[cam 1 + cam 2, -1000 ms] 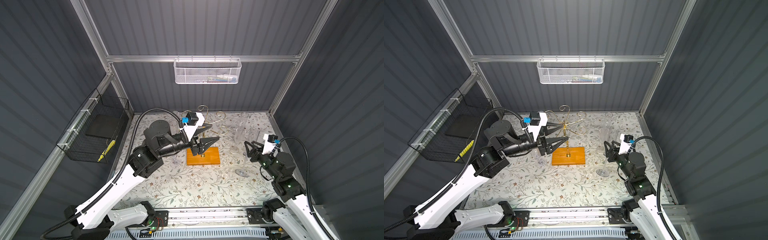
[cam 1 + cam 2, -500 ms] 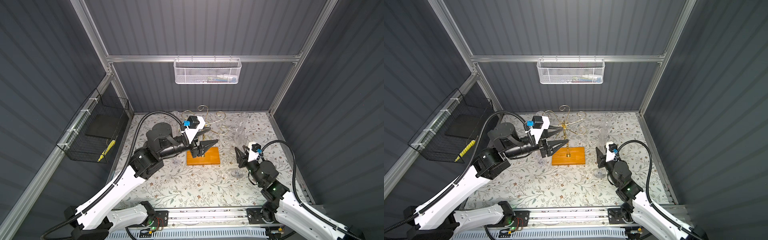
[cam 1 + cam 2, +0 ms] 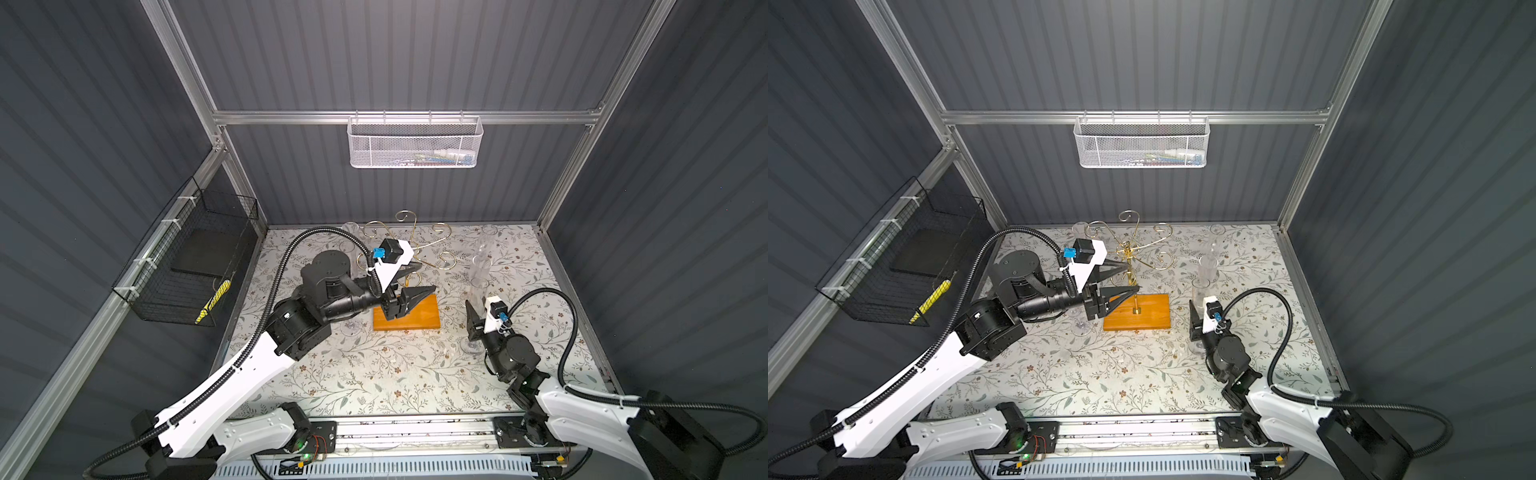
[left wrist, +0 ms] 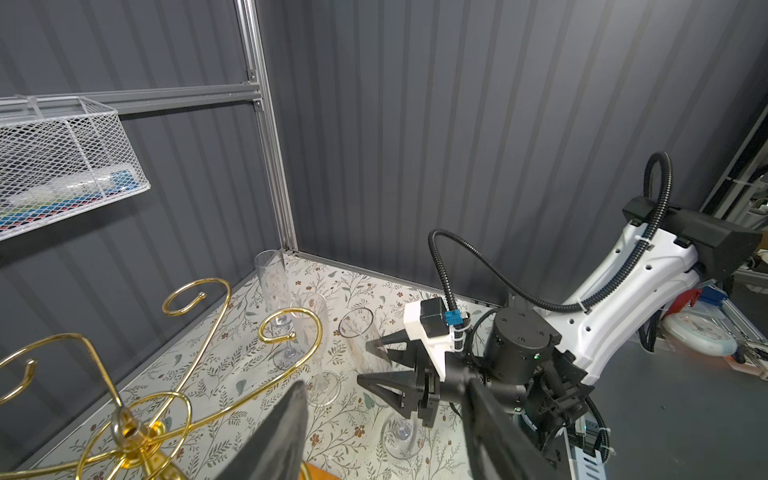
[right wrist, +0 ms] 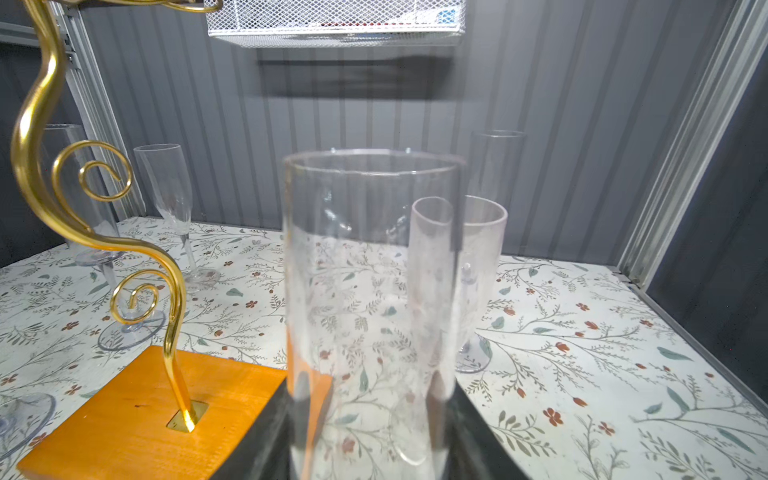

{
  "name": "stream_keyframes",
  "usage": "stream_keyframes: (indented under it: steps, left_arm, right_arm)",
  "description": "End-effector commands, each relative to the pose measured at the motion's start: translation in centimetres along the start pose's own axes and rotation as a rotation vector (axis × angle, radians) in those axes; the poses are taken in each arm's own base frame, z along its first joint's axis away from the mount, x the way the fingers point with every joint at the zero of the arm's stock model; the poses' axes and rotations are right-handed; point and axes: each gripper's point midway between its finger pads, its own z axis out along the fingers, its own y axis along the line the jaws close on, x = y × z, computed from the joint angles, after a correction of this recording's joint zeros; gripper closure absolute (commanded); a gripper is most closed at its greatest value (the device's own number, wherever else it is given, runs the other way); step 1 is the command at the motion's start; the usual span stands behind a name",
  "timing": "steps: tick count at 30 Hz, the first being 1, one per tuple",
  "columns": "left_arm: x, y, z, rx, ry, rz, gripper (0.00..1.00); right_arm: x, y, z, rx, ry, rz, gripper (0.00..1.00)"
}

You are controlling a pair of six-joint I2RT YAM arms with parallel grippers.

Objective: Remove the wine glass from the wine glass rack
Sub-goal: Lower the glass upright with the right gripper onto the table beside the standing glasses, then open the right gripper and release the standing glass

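1. Noted right gripper [image 3: 476, 309] clamped on the wine glass [image 5: 370, 270], low on the bowl.
2. Found glass clear of the rack [image 3: 1128, 249], foot still above the table [image 3: 374, 374], near the wooden base [image 3: 1150, 316].
3. Noted left gripper [image 3: 1131, 276] spread and empty, tips near the rack pole.

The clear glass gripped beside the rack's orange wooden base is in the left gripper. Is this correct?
No, the arm is wrong. The clear glass is gripped by the right gripper, as the right wrist view shows: it sits between its jaws. It is beside the orange wooden base of the rack, as you say. The left gripper is open and empty.
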Motion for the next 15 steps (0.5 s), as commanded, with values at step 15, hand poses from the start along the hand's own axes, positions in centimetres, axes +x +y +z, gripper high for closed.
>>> stream_keyframes:
  steps: [15]
  left_arm:
    - [0.7, 0.7, 1.4, -0.014, -0.002, -0.032, 0.41]
  right_arm:
    - [-2.6, -0.8, 1.8, 0.054, -0.14, 0.019, 0.64]
